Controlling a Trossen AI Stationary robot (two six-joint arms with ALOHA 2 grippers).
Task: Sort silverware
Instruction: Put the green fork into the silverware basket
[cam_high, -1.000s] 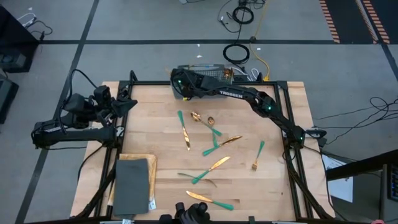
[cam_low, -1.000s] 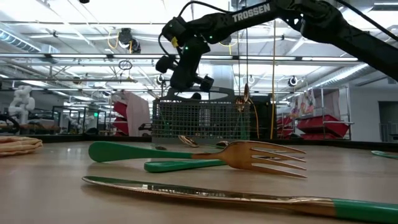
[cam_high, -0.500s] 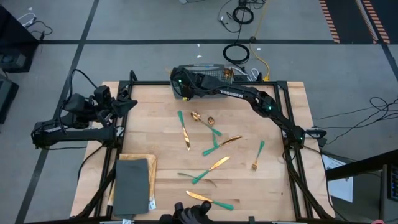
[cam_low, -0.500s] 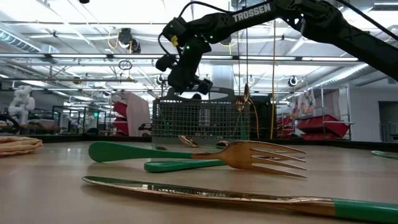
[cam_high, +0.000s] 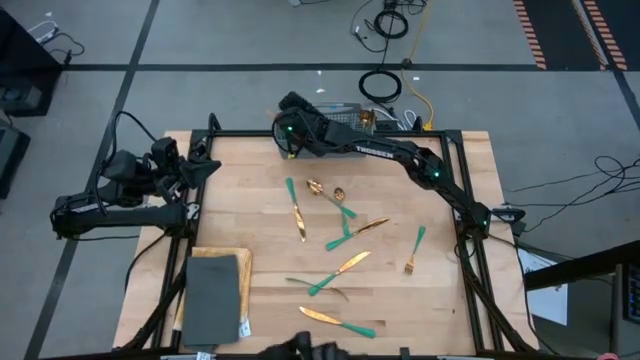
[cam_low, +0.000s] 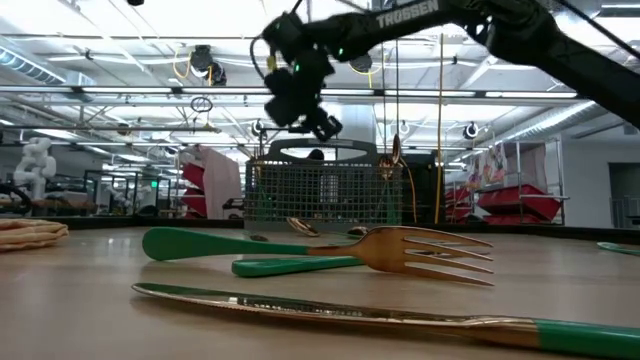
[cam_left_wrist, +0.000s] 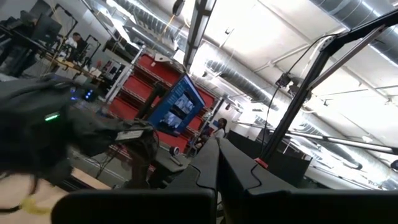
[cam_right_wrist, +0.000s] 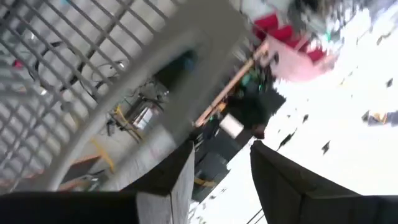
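Observation:
Several pieces of silverware with gold heads and teal handles lie flat across the wooden table, among them a knife (cam_high: 297, 210), a fork (cam_high: 414, 250) and a knife (cam_high: 335, 322) near the front edge. The low view shows a fork (cam_low: 400, 250) and a knife (cam_low: 350, 315) up close. A wire basket (cam_low: 320, 190) stands at the table's far edge, and some gold pieces stand upright in it. My right gripper (cam_right_wrist: 221, 168) hangs open above the basket's left end (cam_high: 300, 112), nothing between its fingers. My left gripper (cam_left_wrist: 217, 162) waits shut at the table's left edge (cam_high: 210, 166).
A dark grey slab (cam_high: 212, 297) lies on a woven mat (cam_high: 228, 256) at the table's near left corner. A black frame (cam_high: 462, 200) runs around the table. Cables (cam_high: 380, 85) lie on the floor behind the basket.
My right gripper has risen a little above the basket and rolled about its own axis. The silverware on the table has not moved.

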